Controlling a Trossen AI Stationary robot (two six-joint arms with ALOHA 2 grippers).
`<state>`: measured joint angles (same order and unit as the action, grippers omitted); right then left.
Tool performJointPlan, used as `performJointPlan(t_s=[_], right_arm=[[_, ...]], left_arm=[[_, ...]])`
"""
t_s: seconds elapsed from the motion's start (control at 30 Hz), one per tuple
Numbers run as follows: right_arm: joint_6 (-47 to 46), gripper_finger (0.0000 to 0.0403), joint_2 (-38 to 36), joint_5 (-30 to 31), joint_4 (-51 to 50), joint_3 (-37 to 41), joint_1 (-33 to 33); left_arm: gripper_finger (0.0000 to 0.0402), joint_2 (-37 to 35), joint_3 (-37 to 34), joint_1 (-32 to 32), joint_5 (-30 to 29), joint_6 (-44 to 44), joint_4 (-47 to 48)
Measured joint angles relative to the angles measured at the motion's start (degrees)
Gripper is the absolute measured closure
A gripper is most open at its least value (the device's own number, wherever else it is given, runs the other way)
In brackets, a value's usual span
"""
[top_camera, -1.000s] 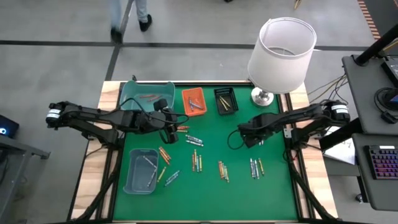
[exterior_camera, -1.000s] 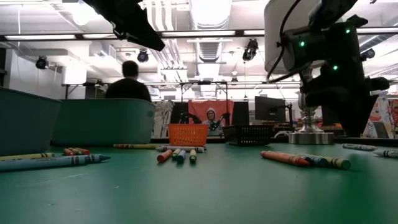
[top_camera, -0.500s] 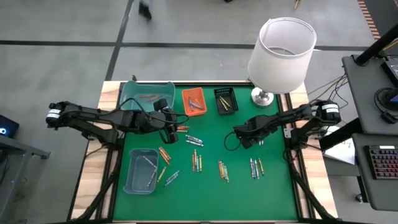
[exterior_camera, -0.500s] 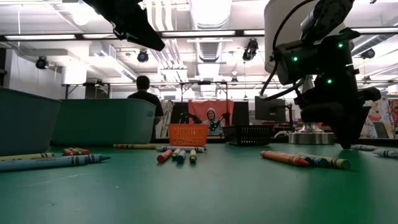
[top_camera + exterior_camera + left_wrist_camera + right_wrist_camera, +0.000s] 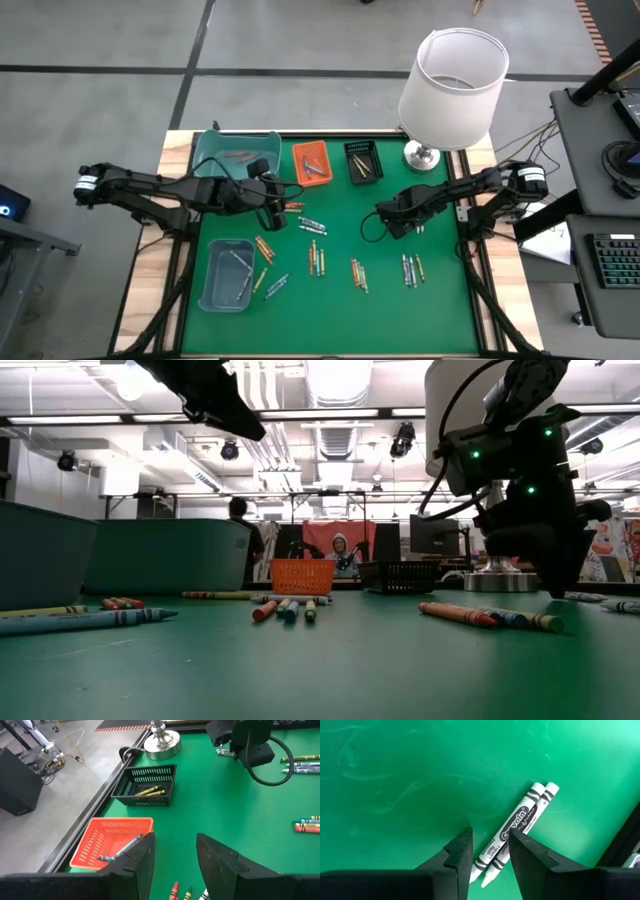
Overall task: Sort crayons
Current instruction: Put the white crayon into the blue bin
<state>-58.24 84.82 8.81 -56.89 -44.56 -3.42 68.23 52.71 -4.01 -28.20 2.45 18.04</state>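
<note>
From above, the green surface (image 5: 440, 310) carries four containers: a large teal bin (image 5: 215, 150) at the back left with a few crayons in it, an orange basket (image 5: 310, 164) holding bluish crayons, a black basket (image 5: 362, 162) holding yellowish ones, and a grey tray (image 5: 226, 275) at the front left with a couple of pale crayons. Loose crayons (image 5: 317, 258) lie in small clusters across the middle and front. The left gripper (image 5: 283, 212) hangs just in front of the orange basket; the right gripper (image 5: 393, 226) is low over the surface, right of centre. At table height, crayons lie in a row in front of the orange basket. From the left wrist, the left gripper (image 5: 174, 854) stands open and empty above the surface. From the right wrist, the right gripper (image 5: 490, 851) is partly open around the ends of two white crayons (image 5: 512, 827) lying side by side, both labelled "Crayola"; whether it grips them I cannot tell.
</note>
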Motion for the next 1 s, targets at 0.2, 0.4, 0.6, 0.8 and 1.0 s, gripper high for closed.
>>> performJointPlan(t_s=[0.2, 0.4, 0.6, 0.8, 1.0], right_arm=[[0.0, 0.0281, 0.0, 0.2, 0.0, 0.0, 0.0], [-0.7, 0.027, 0.0, 0.5, 0.8, 1.0, 0.0], [-1.6, 0.0263, -0.1, 1.5, 1.1, 1.6, 0.0], [-1.6, 0.0268, -0.1, 1.6, 2.2, 1.7, 0.0], [0.3, 0.0275, -0.1, 1.8, 4.1, 1.5, 0.0]], left_arm=[[0.0274, 0.0, 0.0, 0.0, 0.0, -2.7, -3.7], [0.0274, 0.0, 0.0, 0.0, 0.0, -5.2, -6.7], [0.0274, 0.0, 0.0, 0.0, 0.0, -5.2, -7.0], [0.0274, 0.0, 0.0, 0.1, 0.0, -5.3, -7.0], [0.0274, 0.0, 0.0, 0.2, 0.0, -6.9, -9.2]])
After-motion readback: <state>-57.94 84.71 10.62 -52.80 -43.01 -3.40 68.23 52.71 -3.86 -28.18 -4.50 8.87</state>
